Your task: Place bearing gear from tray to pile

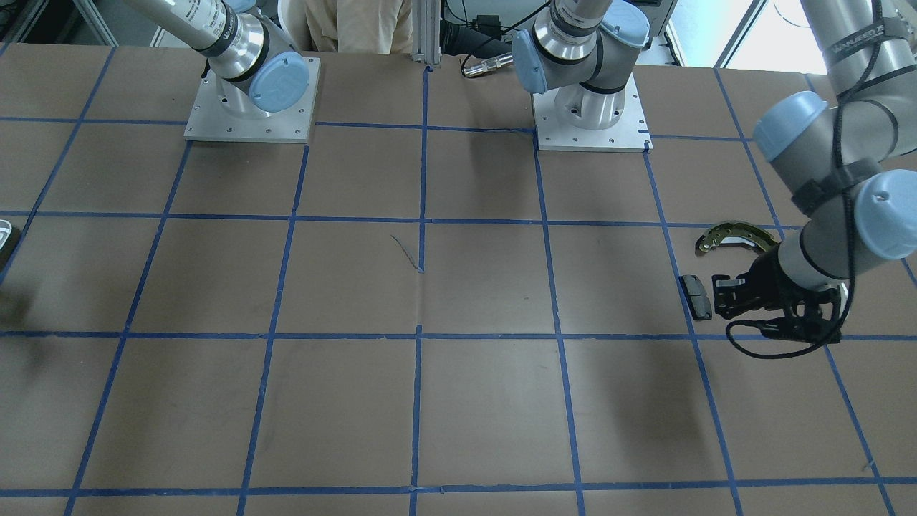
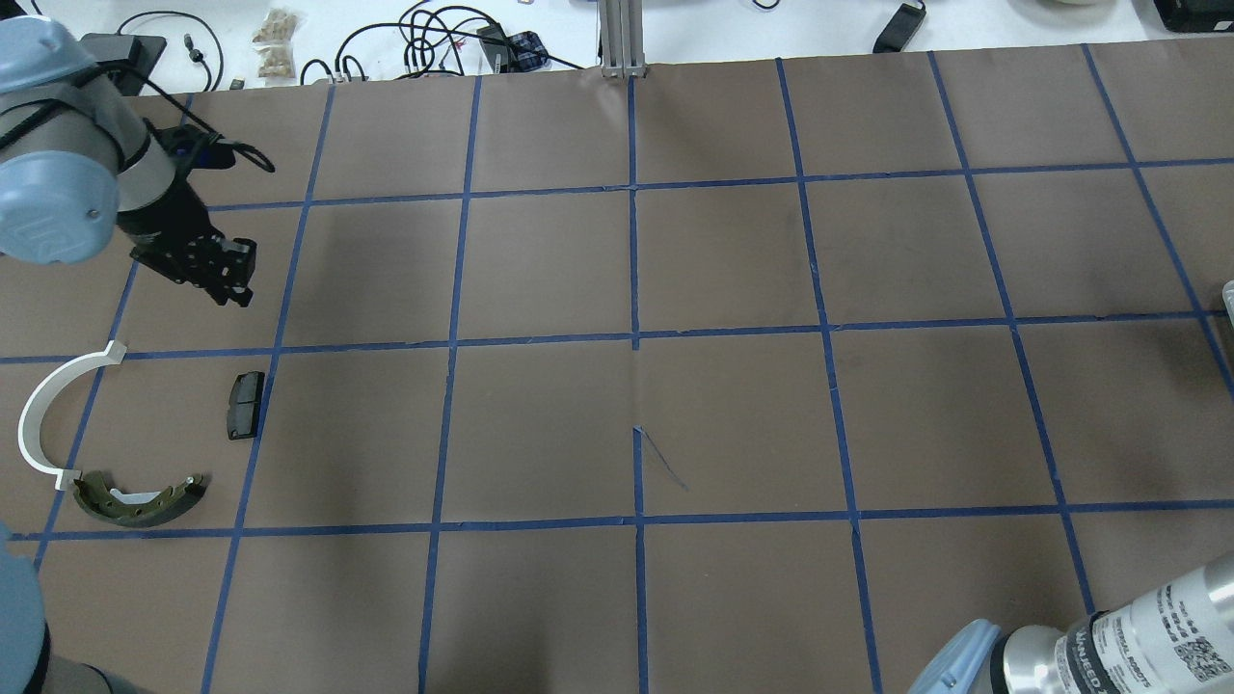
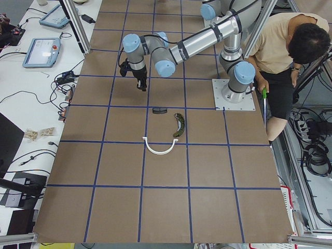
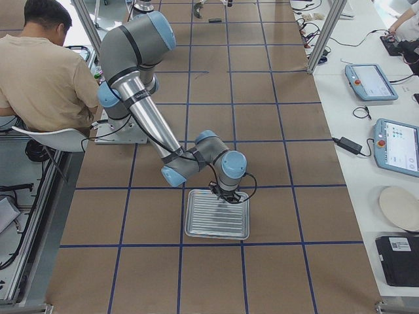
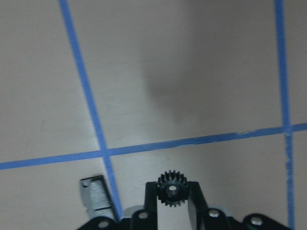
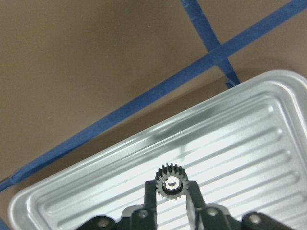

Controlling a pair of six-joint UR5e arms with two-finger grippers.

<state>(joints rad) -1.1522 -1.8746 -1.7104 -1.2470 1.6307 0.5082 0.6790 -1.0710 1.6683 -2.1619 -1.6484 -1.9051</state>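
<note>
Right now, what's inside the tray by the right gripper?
One small dark gear, pinched between the right gripper's fingers over the ribbed tray. The tray's far edge is partly hidden behind the gripper.

A brown table (image 2: 733, 414) is gridded with blue tape (image 2: 634, 270). A thin white plastic arc (image 2: 26, 424), curved olive-metal brake shoe (image 2: 130, 511) and small dark rectangular pad (image 2: 245, 405) are grouped near one end; a ribbed silver metal tray (image 4: 209, 222) is set near the other.

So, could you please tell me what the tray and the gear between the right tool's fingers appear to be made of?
Tray: likely bare sheet metal, perhaps aluminium or steel. It is silvery and ribbed, with bright reflections.
Gear: dark grey with matte teeth. It could be blackened metal or moulded plastic; the look cannot settle which.
</note>
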